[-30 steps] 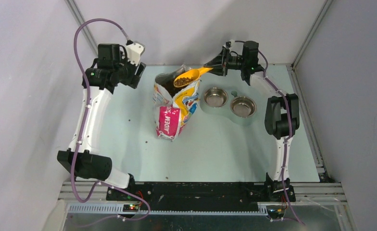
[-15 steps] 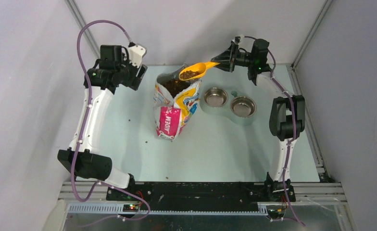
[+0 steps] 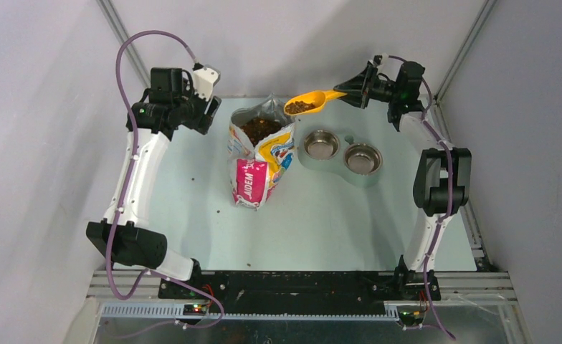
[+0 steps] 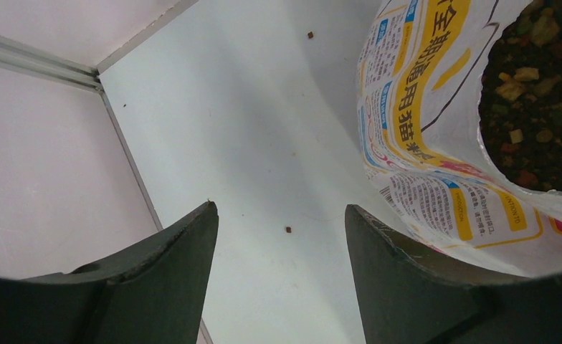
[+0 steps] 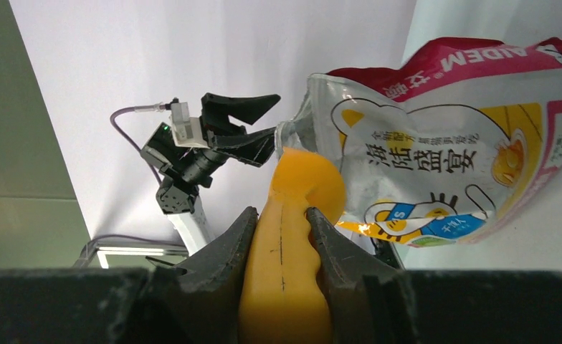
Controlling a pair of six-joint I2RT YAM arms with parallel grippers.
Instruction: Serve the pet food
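The cat-food bag (image 3: 260, 154) stands open at the table's middle back, with dark-brown pet food (image 3: 259, 129) showing in its mouth; the kibble also shows in the left wrist view (image 4: 532, 93). My right gripper (image 3: 350, 93) is shut on the handle of a yellow scoop (image 3: 308, 103) that holds kibble (image 3: 300, 107), raised between the bag and the double steel bowl (image 3: 341, 152). The scoop's underside shows in the right wrist view (image 5: 285, 251). My left gripper (image 3: 208, 107) is open and empty, left of the bag's top.
The two steel bowls (image 3: 322, 145) (image 3: 363, 158) sit in a grey-green holder right of the bag and look empty. Stray kibble bits lie on the table (image 4: 289, 229) (image 3: 191, 174). Walls close in at the back and both sides.
My right gripper has lifted the filled scoop up out of the bag's mouth and moved it right, toward the bowls. The left arm has barely moved.
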